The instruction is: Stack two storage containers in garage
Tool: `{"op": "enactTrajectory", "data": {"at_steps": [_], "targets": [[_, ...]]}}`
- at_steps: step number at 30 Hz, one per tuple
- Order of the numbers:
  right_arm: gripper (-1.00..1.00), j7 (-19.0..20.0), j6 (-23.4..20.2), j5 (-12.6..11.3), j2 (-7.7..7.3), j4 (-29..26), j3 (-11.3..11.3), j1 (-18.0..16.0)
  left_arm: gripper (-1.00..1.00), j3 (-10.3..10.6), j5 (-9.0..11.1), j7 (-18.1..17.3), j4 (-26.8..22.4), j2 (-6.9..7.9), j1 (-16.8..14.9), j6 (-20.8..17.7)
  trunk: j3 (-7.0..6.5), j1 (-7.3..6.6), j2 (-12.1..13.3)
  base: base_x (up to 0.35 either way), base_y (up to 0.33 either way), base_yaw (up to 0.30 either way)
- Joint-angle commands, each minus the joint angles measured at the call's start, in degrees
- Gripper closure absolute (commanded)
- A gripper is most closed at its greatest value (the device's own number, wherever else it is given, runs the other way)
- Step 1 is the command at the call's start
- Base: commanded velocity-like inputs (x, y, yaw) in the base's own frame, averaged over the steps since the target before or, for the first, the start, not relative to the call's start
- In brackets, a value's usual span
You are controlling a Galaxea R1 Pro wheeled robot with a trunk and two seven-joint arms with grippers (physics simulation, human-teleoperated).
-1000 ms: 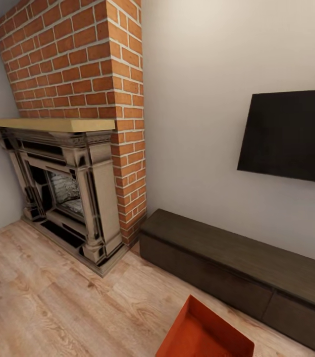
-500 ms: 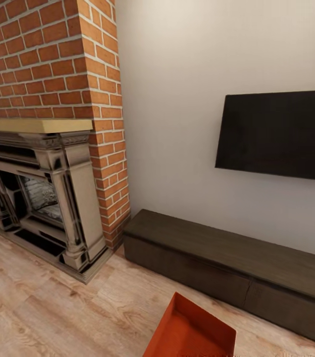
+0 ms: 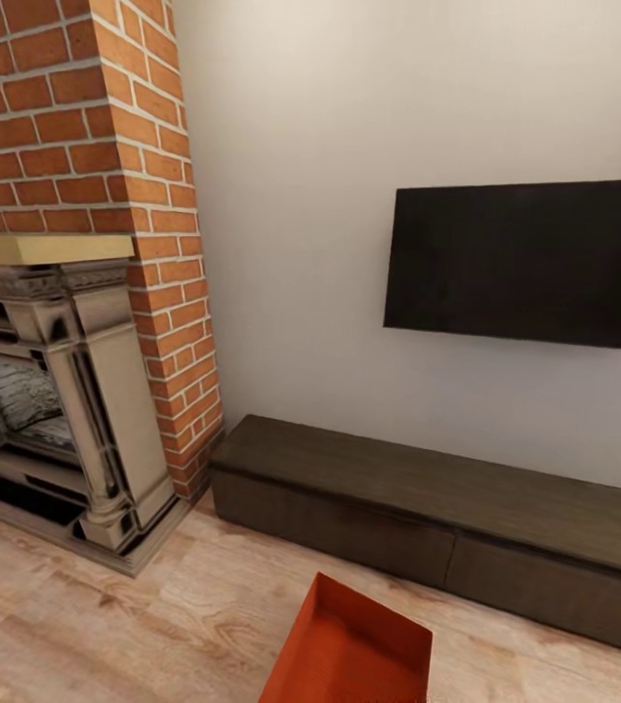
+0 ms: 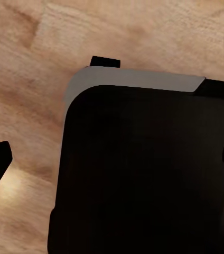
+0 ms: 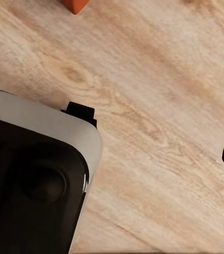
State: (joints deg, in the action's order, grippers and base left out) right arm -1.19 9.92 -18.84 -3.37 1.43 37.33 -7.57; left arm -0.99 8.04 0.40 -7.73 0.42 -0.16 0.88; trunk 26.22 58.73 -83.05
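The red-orange bin [image 3: 350,649] sits on the light wood floor [image 3: 105,625], low in your head view at about 6 o'clock, a bit to the right of the middle. You see its far corner and two low walls; the rest runs off the edge of the view. Its long side seems to run from about 1 o'clock to 7 o'clock, so it lies at a slant to you, not square.

In the right wrist view a small orange corner [image 5: 76,5] of a bin pokes in. That tells you the right arm is likely the nearer one. The left wrist view has wood floor and the robot's dark base [image 4: 143,174].

For the pincers, you get dark finger tips at the edges of both wrist views, far apart, with nothing between them. So both look wide open and hold nothing.

Beyond the bin, at 12 to 2 o'clock, is the long dark cabinet [image 3: 428,508], with the black TV [image 3: 525,264] above it. At 9 to 10 o'clock stand the fireplace [image 3: 47,410] and brick column [image 3: 86,117].

You will need to roll closer and look down.
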Motion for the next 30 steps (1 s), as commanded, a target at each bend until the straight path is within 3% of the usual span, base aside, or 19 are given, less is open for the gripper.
{"op": "enactTrajectory", "data": {"at_steps": [1,11,30], "targets": [[-1.0,0.0,0.3,-0.4,0.03,0.2,0.5,-0.1,-1.0,-0.1,0.4,0.0,0.0,0.0,0.0,0.1,0.06,0.0,0.0,0.0,0.0,-0.245],[-1.0,0.0,0.3,-0.4,0.14,0.2,0.5,-0.1,-1.0,-0.1,0.4,0.0,0.0,-0.07,0.0,0.1,0.06,0.0,0.0,0.013,0.02,-0.222],[-1.0,0.0,0.3,-0.5,0.04,0.2,0.5,-0.1,-1.0,-0.1,0.4,0.0,0.0,-0.07,0.0,0.1,0.06,0.0,0.0,0.157,0.266,-0.01]]}}
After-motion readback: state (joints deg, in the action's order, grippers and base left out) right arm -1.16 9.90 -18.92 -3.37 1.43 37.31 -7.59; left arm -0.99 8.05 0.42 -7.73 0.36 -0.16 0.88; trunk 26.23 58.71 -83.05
